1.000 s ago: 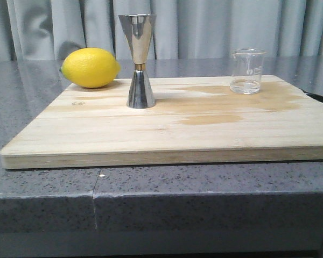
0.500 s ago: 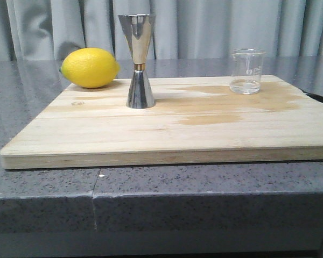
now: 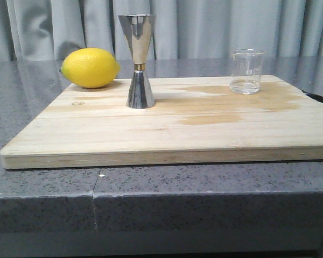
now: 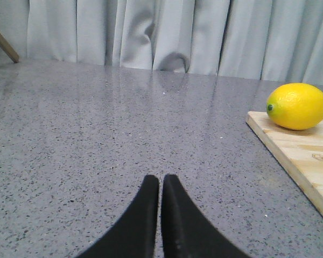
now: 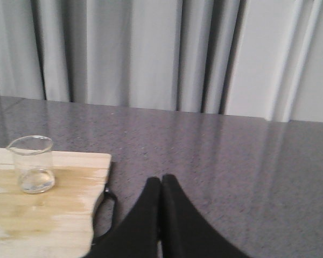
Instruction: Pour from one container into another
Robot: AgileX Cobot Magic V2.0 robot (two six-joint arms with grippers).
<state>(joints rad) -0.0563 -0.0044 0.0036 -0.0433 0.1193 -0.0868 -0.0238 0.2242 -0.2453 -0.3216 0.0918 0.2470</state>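
A steel jigger (image 3: 138, 61) stands upright on the wooden board (image 3: 167, 129), left of centre. A small clear glass beaker (image 3: 247, 71) (image 5: 32, 164) with a little clear liquid stands at the board's back right. Neither gripper shows in the front view. My left gripper (image 4: 161, 180) is shut and empty, low over the grey counter to the left of the board. My right gripper (image 5: 161, 180) is shut and empty, over the counter to the right of the board, well apart from the beaker.
A yellow lemon (image 3: 90, 67) (image 4: 297, 106) rests at the board's back left corner. The board has wet stains near the beaker. A black handle (image 5: 105, 215) juts from the board's right edge. Grey curtains (image 3: 215, 27) hang behind the counter.
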